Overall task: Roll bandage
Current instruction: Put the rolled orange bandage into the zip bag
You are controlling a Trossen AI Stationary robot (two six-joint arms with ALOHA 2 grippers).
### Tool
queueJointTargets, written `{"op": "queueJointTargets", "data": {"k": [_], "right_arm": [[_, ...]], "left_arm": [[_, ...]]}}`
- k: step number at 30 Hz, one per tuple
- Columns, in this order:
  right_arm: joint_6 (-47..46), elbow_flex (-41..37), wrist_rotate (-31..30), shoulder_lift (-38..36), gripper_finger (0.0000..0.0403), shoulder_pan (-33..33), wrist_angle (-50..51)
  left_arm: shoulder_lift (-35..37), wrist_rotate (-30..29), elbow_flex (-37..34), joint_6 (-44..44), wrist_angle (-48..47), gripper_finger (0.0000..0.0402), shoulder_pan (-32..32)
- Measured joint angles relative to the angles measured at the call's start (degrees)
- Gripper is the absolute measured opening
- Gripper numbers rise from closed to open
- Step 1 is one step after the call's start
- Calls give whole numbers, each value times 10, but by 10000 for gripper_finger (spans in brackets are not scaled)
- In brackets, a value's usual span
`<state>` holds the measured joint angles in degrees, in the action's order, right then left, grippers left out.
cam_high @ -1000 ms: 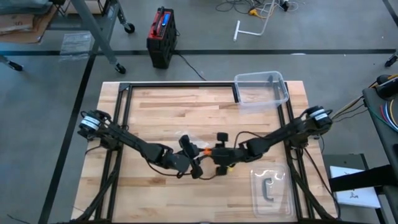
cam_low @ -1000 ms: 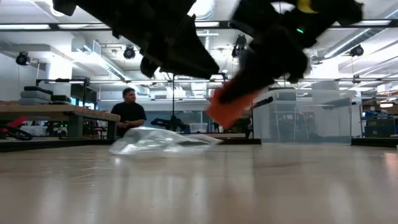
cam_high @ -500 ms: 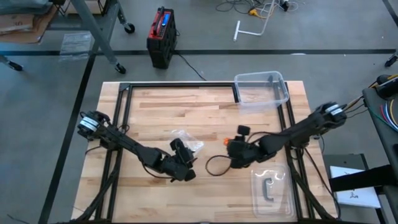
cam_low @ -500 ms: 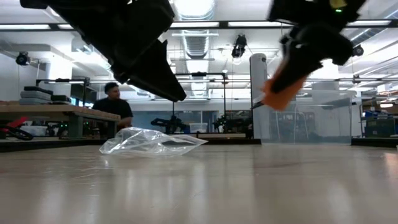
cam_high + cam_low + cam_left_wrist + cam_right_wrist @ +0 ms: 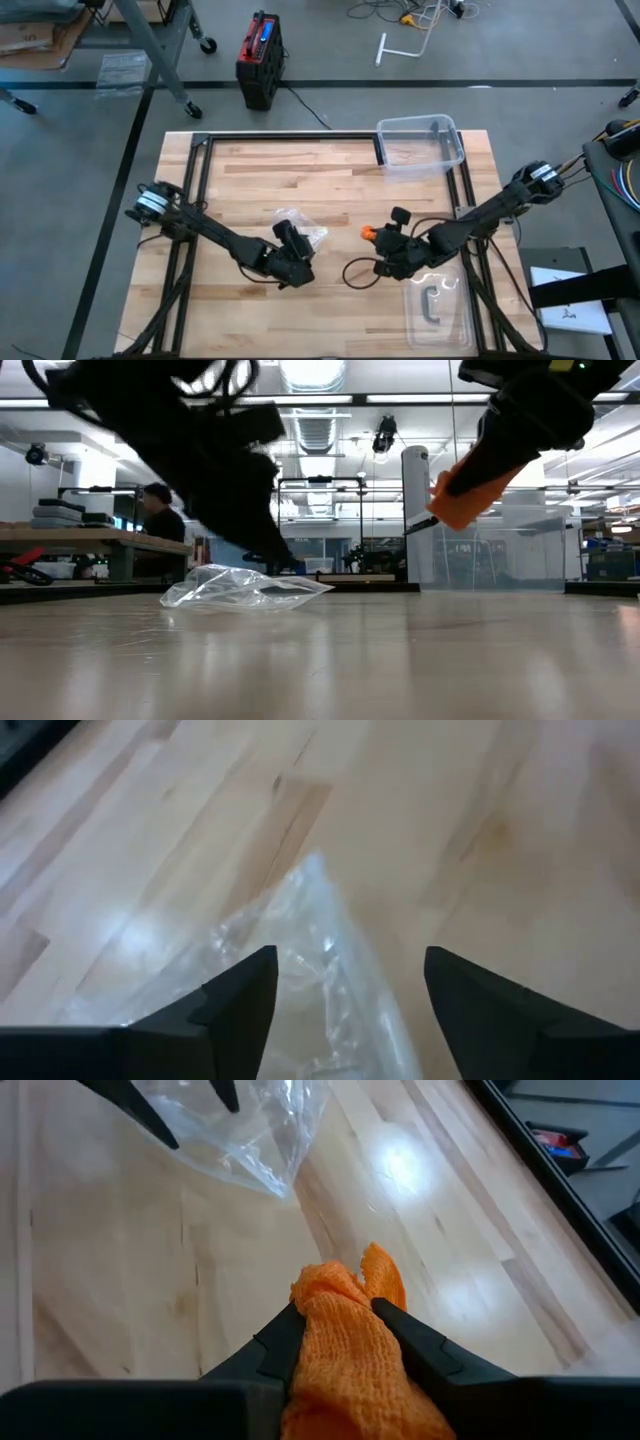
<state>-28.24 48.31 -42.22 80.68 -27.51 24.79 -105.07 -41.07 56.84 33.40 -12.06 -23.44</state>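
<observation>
Right arm reaching in from the table's right edge, elbow bent, wrist low toward the middle. Right gripper [image 5: 338, 1328] raised clear of the wood, jaws closed tight, orange bandage [image 5: 350, 1348] bunched between them and bulging out past the tips; in the low view the same orange wad [image 5: 462, 503] hanging just below the fingers. Left arm stretched in from the left edge, forearm angled toward the centre. Left gripper [image 5: 345, 985] held low, fingers [image 5: 240, 995] spread wide apart, nothing between the jaws, crumpled clear wrapper [image 5: 300, 980] lying just ahead of the tips.
</observation>
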Motion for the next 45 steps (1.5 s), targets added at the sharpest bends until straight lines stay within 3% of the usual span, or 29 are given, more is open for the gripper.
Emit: {"op": "queueJointTargets", "data": {"k": [14, 21, 35, 45], "right_arm": [[4, 0, 0, 4, 91, 0, -12], [60, 0, 2, 4, 90, 0, -70], [223, 0, 52, 4, 87, -4, -268], [223, 0, 45, 4, 85, -3, -285]], "left_arm": [[-60, -15, 2, 11, -19, 120, 14], [-72, -15, 5, 66, -17, 10, 23], [11, 8, 101, 15, -12, 1, 42], [11, 102, 136, -50, 95, 0, 42]]}}
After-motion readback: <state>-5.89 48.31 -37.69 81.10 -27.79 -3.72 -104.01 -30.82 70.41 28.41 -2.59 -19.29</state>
